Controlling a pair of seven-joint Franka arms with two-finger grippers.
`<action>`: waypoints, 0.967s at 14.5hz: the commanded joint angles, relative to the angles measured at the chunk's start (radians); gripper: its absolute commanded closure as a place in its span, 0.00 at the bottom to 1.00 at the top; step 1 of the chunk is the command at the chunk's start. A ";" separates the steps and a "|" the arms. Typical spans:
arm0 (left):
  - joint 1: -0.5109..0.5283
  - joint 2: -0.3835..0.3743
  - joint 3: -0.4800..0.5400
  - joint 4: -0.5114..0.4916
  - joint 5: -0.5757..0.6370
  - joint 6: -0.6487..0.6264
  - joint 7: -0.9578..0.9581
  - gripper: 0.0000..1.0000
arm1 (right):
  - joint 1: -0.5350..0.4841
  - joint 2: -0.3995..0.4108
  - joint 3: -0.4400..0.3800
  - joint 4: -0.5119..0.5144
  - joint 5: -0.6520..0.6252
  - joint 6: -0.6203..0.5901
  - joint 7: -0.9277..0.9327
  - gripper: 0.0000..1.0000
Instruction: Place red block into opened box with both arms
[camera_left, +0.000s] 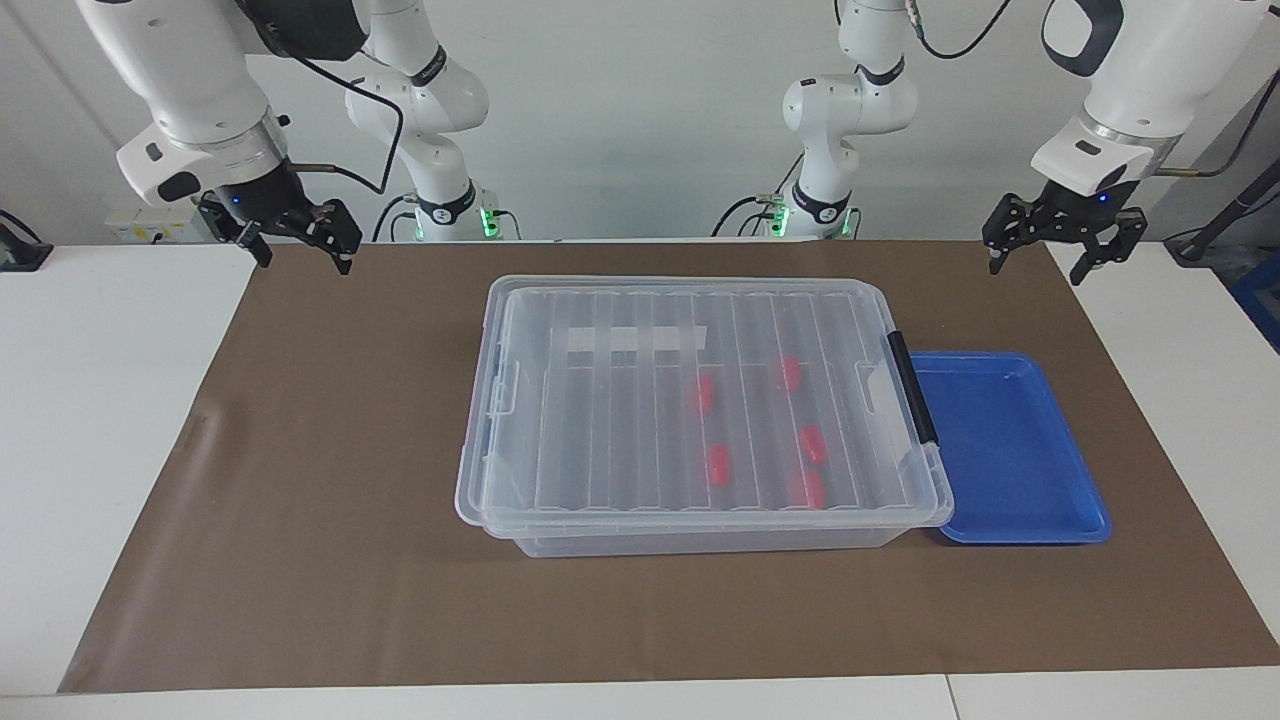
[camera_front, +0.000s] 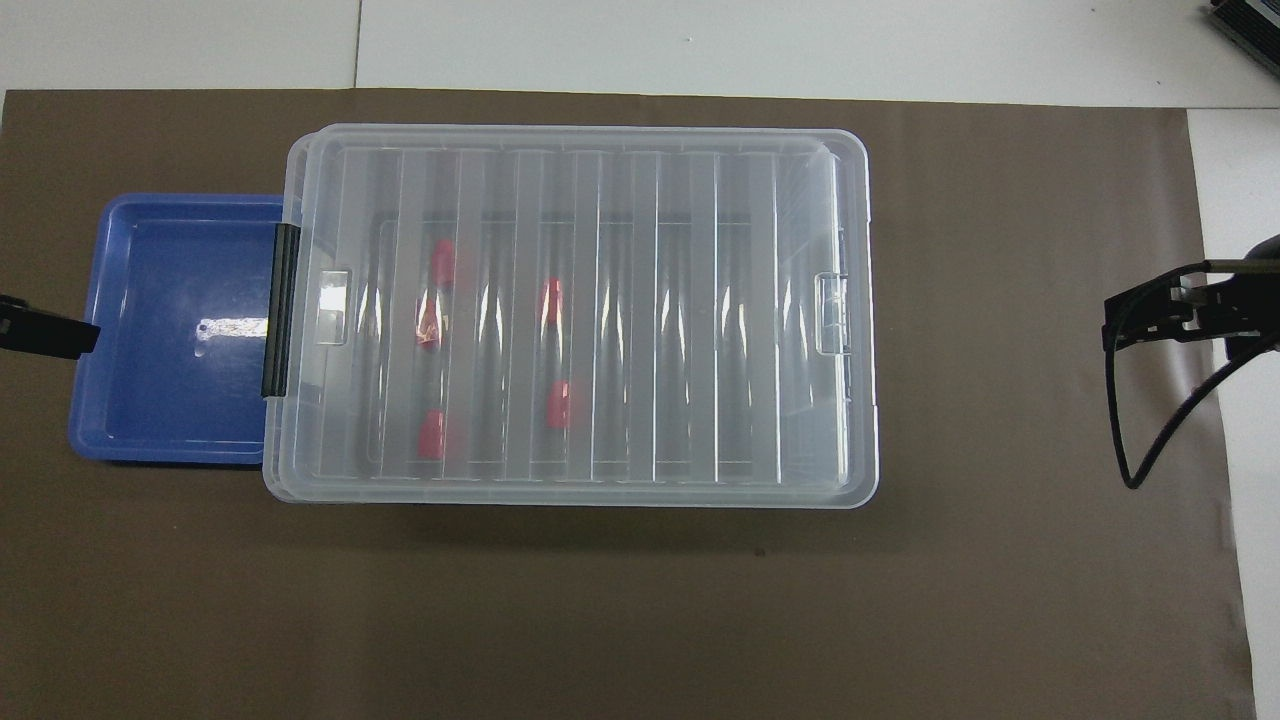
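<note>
In the facing view, the large clear plastic storage box (camera_left: 700, 420) sits mid-mat with its ribbed clear lid (camera_left: 690, 395) on, and five small bright red plastic blocks (camera_left: 718, 465) show through it, lying apart on the floor inside toward the left arm's end. A shallow blue plastic tray (camera_left: 1010, 450), nothing in it, touches the box at that end, by the black bar handle (camera_left: 912, 388). The right gripper (camera_left: 297, 252) hangs released, holding nothing, over the brown mat's (camera_left: 300, 480) corner at the right arm's end, well apart from the box; the left gripper (camera_left: 1045, 258) hangs likewise spread and bare over the other corner. I judge the blocks light, stiff and a little slick, best pinched across their narrow sides; the lid looks thin and flexible, so lifting at both short ends would suit it. In the overhead view, the blocks (camera_front: 432, 434) again lie under the lid (camera_front: 580, 310), and only dark edges of each gripper show at the frame's sides.
</note>
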 joint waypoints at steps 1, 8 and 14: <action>-0.001 -0.004 0.004 -0.005 -0.012 0.006 0.003 0.00 | -0.015 -0.036 0.012 -0.047 0.012 0.001 -0.019 0.00; -0.001 -0.004 0.004 -0.007 -0.012 0.006 0.003 0.00 | -0.021 -0.041 0.012 -0.057 0.015 0.011 -0.086 0.00; -0.001 -0.004 0.004 -0.007 -0.012 0.009 0.001 0.00 | -0.016 -0.041 0.014 -0.056 0.015 0.006 -0.074 0.00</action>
